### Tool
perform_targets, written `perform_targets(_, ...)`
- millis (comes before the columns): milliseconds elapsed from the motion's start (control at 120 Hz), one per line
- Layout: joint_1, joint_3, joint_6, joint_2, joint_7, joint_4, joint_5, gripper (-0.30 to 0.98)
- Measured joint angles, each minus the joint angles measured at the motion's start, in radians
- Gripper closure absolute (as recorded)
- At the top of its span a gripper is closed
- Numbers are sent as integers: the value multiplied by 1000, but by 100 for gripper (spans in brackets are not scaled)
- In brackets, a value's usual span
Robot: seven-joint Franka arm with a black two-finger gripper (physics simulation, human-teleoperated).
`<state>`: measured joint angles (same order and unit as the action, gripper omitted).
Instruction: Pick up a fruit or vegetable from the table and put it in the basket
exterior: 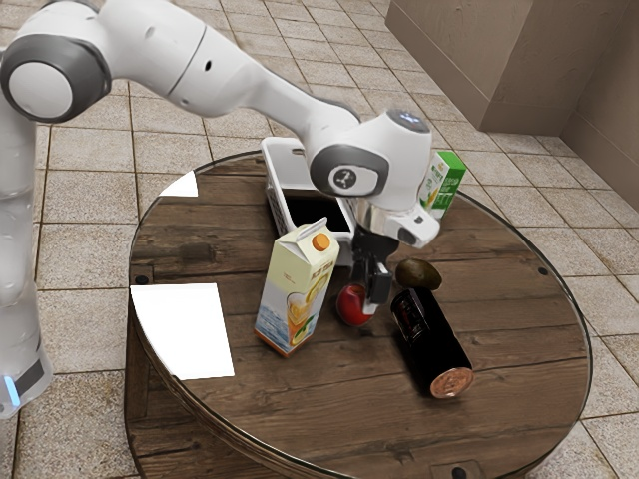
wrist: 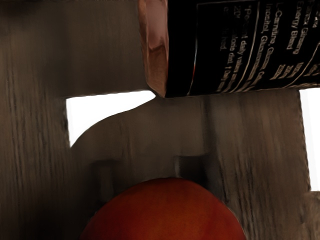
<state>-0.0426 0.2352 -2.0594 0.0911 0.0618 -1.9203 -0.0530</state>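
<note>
red fruit (exterior: 350,306) is between the carton (exterior: 297,289) and black can (exterior: 429,344).

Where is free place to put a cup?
Bare wood: from black can to table rim at the exterior view's right; between juice carton and near rim. Crowded: around the red fruit, with gripper, carton, can and avocado close.

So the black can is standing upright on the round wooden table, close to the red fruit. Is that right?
Not quite: the black can is lying on its side, not standing upright, as the exterior view shows. It is indeed on the round wooden table, close to the red fruit.
</note>
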Motion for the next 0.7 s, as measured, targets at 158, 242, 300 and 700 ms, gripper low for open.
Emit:
perform_targets(158,0,1,-15,4,0,-16,0,0)
perform_targets(242,-1,1,-21,3,0,-27,1,0)
perform_targets(300,-3,3,-27,4,0,-30,1,0)
perform_targets(700,5,16,-66,25,3,-51,1,2)
